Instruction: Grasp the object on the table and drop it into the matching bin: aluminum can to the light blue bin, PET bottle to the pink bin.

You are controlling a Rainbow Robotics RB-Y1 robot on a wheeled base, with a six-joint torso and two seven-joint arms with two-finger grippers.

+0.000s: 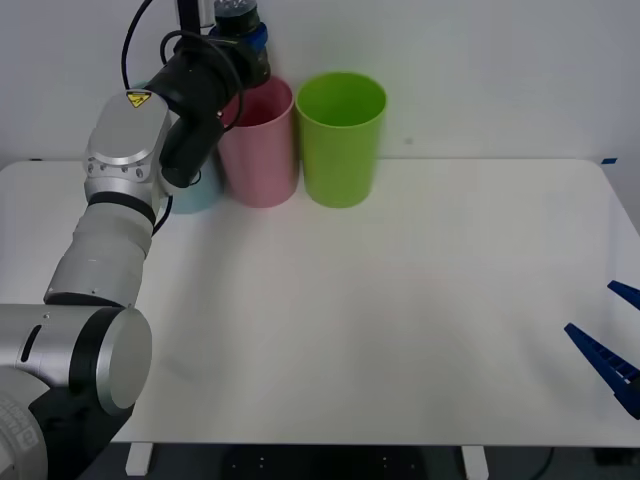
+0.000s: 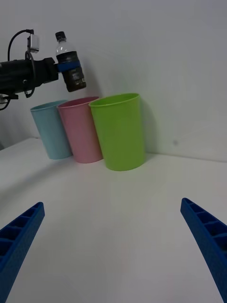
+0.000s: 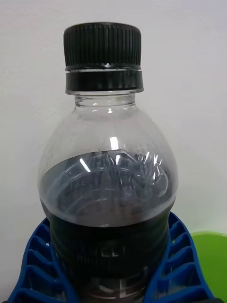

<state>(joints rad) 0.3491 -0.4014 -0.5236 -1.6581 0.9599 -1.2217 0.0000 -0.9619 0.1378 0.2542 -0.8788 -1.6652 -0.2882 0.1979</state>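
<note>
Right pincer [image 1: 610, 345] gapes empty; left pincer [image 2: 64, 66] clamps PET bottle [image 2: 70, 64] above pink bin [image 2: 81, 129], beside green bin [image 2: 119, 130].

A green bin [image 1: 341, 137] stands upright toward the back of the desk, a tall cup shape in bright lime plastic with a round open rim, narrowing a little toward its base. It is the right-hand end of a row of three and sits just beside its neighbour, so close that their rims look almost touching. From the right wrist view the green bin [image 2: 118, 131] is nearest in that row, and its smooth wall partly covers the one next to it. A sliver of the same green rim [image 3: 210, 244] peeks up in the left wrist view. Behind it rises a plain pale wall [image 1: 480, 70].
</note>
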